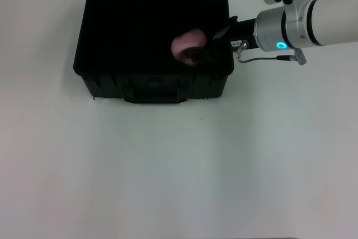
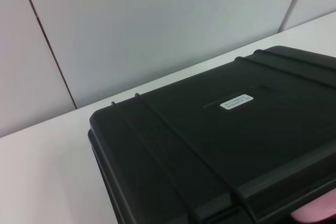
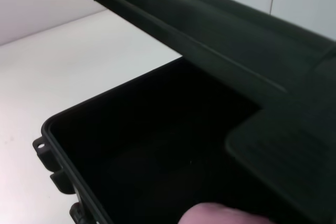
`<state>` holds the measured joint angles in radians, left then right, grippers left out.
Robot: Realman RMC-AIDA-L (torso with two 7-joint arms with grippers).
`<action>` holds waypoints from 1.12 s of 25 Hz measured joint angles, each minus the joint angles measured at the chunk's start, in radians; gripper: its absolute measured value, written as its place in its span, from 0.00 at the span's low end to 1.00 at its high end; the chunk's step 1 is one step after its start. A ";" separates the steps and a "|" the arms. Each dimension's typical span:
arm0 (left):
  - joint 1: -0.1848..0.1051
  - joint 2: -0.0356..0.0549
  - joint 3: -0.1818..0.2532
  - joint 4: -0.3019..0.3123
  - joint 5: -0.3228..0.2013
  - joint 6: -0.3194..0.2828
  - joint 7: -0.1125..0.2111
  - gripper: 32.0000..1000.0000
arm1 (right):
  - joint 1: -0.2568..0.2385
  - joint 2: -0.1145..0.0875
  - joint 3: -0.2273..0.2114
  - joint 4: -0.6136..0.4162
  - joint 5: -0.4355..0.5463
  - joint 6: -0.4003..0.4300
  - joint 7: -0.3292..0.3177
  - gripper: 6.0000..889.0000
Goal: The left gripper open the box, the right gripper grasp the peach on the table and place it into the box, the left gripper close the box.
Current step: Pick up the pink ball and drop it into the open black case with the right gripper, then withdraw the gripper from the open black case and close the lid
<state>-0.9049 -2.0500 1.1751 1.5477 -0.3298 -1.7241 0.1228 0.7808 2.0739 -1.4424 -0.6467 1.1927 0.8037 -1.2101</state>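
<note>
Head view: right hand point(image 1: 197, 54) holds peach point(image 1: 185, 43) inside open box point(image 1: 100, 76).

Even bright light; box point(image 1: 154, 85) interior lost in black.

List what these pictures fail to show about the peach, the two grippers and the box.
- Right gripper: head view, black fingers merge with the dark box interior, so its grip on the peach is unclear.
- Peach: right wrist view, cut off by the frame edge; only a pink sliver shows.
- Left gripper: no view shows it clearly; the head view's top edge cuts it off.
- Box floor: too dark to show whether the peach rests on it.
</note>
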 joint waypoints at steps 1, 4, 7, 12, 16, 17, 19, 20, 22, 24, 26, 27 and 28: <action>0.001 0.0001 0.000 0.000 0.000 0.000 0.000 0.48 | 0.000 0.000 0.000 -0.001 0.000 0.000 0.002 0.53; 0.002 0.0002 0.000 0.000 0.000 0.000 0.000 0.48 | 0.002 -0.002 0.000 -0.002 0.000 0.002 0.004 0.68; 0.004 0.0005 0.000 0.000 0.000 0.000 0.000 0.48 | 0.005 -0.003 0.001 -0.002 0.000 0.006 0.006 0.81; 0.006 0.0006 0.000 0.000 0.000 0.000 0.000 0.48 | 0.014 -0.008 0.003 -0.004 -0.006 0.032 0.023 0.97; 0.007 0.0006 0.000 0.000 0.000 0.001 0.003 0.48 | 0.017 -0.010 0.014 -0.014 -0.012 0.073 0.050 0.97; 0.008 0.0006 0.000 0.000 0.000 0.001 0.003 0.48 | 0.017 -0.011 0.015 -0.020 -0.013 0.085 0.064 0.97; 0.009 0.0006 0.000 0.000 0.000 0.000 0.003 0.48 | 0.017 -0.017 0.016 -0.039 -0.014 0.116 0.103 0.97; 0.009 0.0006 0.000 0.000 0.000 0.000 0.003 0.48 | 0.017 -0.026 0.016 -0.050 -0.014 0.131 0.123 0.97; 0.009 0.0006 0.000 0.000 0.000 0.000 0.003 0.48 | 0.017 -0.040 0.016 -0.068 -0.019 0.152 0.157 0.96; 0.009 0.0006 0.000 0.000 0.000 0.000 0.003 0.48 | 0.017 -0.059 0.016 -0.090 -0.041 0.177 0.206 0.96; 0.009 0.0006 0.000 0.001 0.000 0.000 0.003 0.48 | 0.018 -0.073 0.016 -0.116 -0.085 0.208 0.263 0.96; 0.009 0.0006 0.000 0.001 0.000 0.000 0.003 0.48 | 0.019 -0.077 0.017 -0.126 -0.105 0.222 0.285 0.96; 0.009 0.0006 0.000 0.002 0.000 0.000 0.003 0.48 | 0.021 -0.082 0.022 -0.138 -0.131 0.242 0.308 0.96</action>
<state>-0.8958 -2.0494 1.1750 1.5493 -0.3297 -1.7244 0.1259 0.8019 1.9916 -1.4207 -0.7842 1.0615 1.0453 -0.9021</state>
